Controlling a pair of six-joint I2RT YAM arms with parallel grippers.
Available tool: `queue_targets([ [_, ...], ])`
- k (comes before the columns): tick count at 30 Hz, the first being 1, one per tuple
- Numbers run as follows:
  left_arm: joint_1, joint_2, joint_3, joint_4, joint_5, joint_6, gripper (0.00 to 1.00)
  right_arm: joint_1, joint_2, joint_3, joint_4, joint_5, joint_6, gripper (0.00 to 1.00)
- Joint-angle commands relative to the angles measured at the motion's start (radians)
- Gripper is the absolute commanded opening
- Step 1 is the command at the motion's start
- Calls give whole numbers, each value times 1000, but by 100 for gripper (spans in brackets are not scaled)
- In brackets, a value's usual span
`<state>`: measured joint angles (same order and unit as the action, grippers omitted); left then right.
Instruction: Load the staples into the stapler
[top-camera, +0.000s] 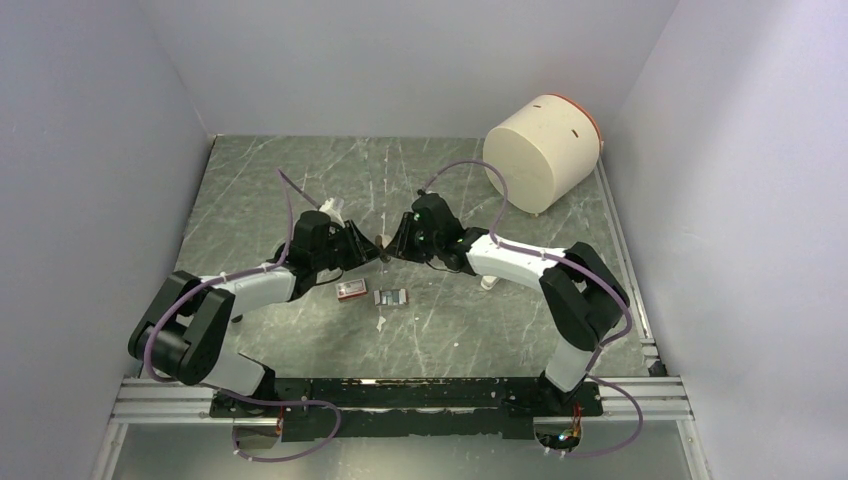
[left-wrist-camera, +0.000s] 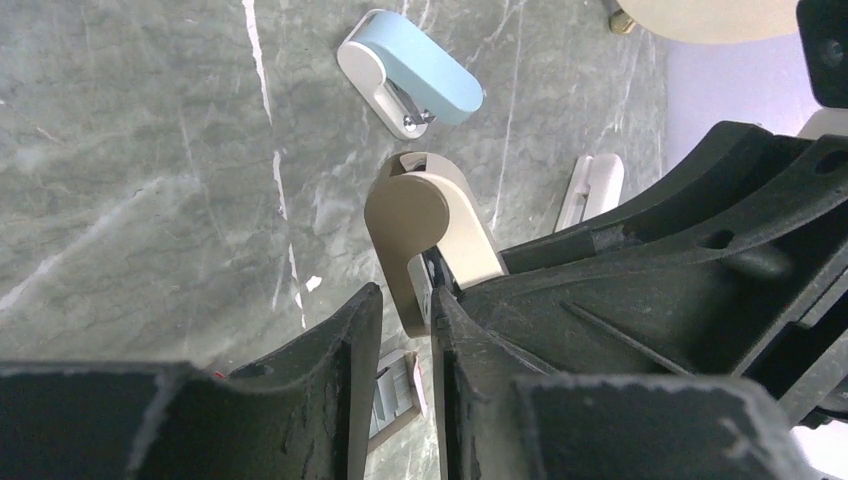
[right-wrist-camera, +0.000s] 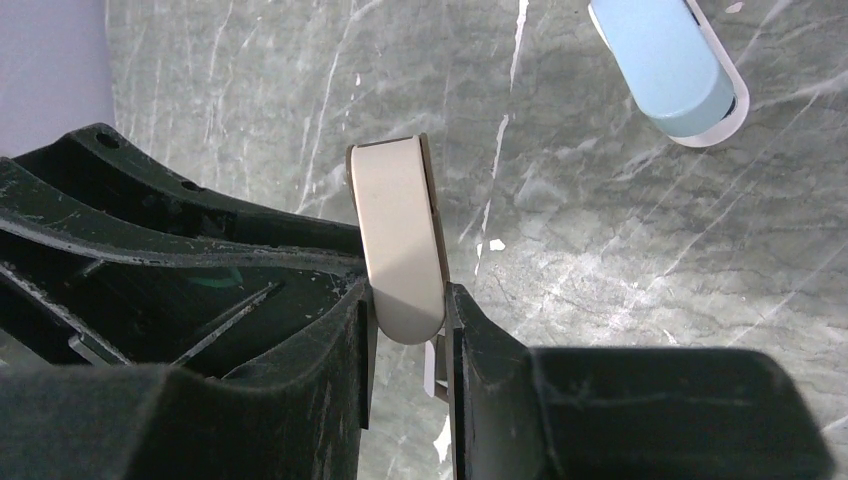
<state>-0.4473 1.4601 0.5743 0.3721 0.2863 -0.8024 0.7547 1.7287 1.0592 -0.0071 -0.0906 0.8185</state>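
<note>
From above, the staples (top-camera: 392, 297) lie on the table (top-camera: 480, 340), just nearward of my left end effector (top-camera: 370, 253) and right end effector (top-camera: 398, 244). Left wrist: the left one, narrowly spread, flanks the beige stapler (left-wrist-camera: 425, 225) at its edge; whether it pinches, I cannot tell. Right wrist: the right one pinches that stapler.

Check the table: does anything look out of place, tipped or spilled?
The big cream cylinder lies tipped on its side in the far right corner. The staples lie in their small open tray on the table beside the little red box. Nothing else stands out.
</note>
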Motion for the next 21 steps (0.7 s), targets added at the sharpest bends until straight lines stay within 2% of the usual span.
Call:
queue_targets([
  [1,-7,5,-11,63,50,22,29,-8,-22,-4,57,-20,40,12],
  [6,-6,17,-30,42,42,46,18,-10,-18,8,53,-7,24,12],
  [9,-7,41,-25,31,49,70,6,-16,-14,24,33,-1,5,12],
  [21,-22,128,-31,49,55,123,5,-44,23,175,-188,66,-120,12],
])
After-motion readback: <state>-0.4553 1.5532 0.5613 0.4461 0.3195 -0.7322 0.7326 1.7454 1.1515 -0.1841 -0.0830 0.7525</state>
